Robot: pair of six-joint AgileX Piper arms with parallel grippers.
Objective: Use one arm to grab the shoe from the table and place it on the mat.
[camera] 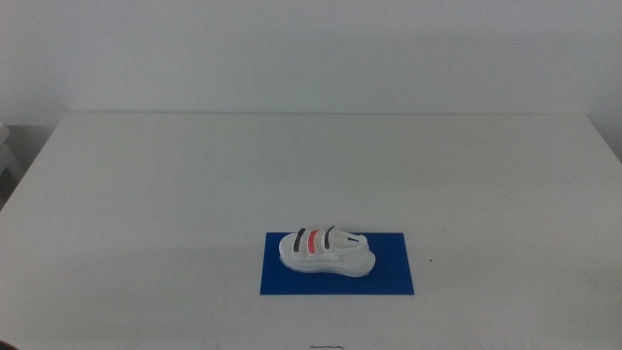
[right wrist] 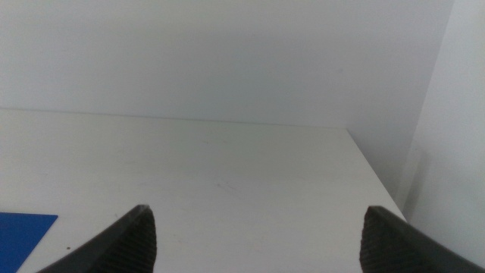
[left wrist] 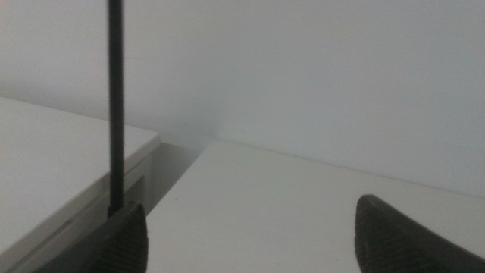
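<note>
A: Start with what is closest. What do the two wrist cameras give you?

B: The left hand [left wrist: 250, 235] has its two dark ribbed jaws standing wide apart, with nothing between them, only bare white counter [left wrist: 288, 197] and a pale wall [left wrist: 318, 68] beyond. A thin black rod [left wrist: 115, 106] rises beside one jaw, and a second white surface [left wrist: 53, 152] lies off to the side, parted from the counter by a shadowed gap.

A: And the other one?

B: The right hand [right wrist: 258, 235] is the same: jaws spread wide, holding nothing. Past them runs plain counter up to the wall, and a corner of the blue mat [right wrist: 23, 231] shows near one jaw.

A: Does either arm show in the middle view?

B: Only a dark sliver of the left hand shows there, in the bottom left corner.

A: So where is the shoe?

B: The shoe [camera: 326, 252] lies on the mat [camera: 394, 267], in the near part of the counter [camera: 194, 175], a little right of centre. It rests on its chunky sole, lengthwise along the mat, over the mat's left and middle part. Its three straps face up: two dark ones with the red one between them.

A: Does it hang over the edge anywhere?

B: Not that I can see; blue shows to the left, right and front of it, most of it to the right.

A: And further back?

B: Open white counter, then the pale wall [camera: 311, 49] behind it
</note>
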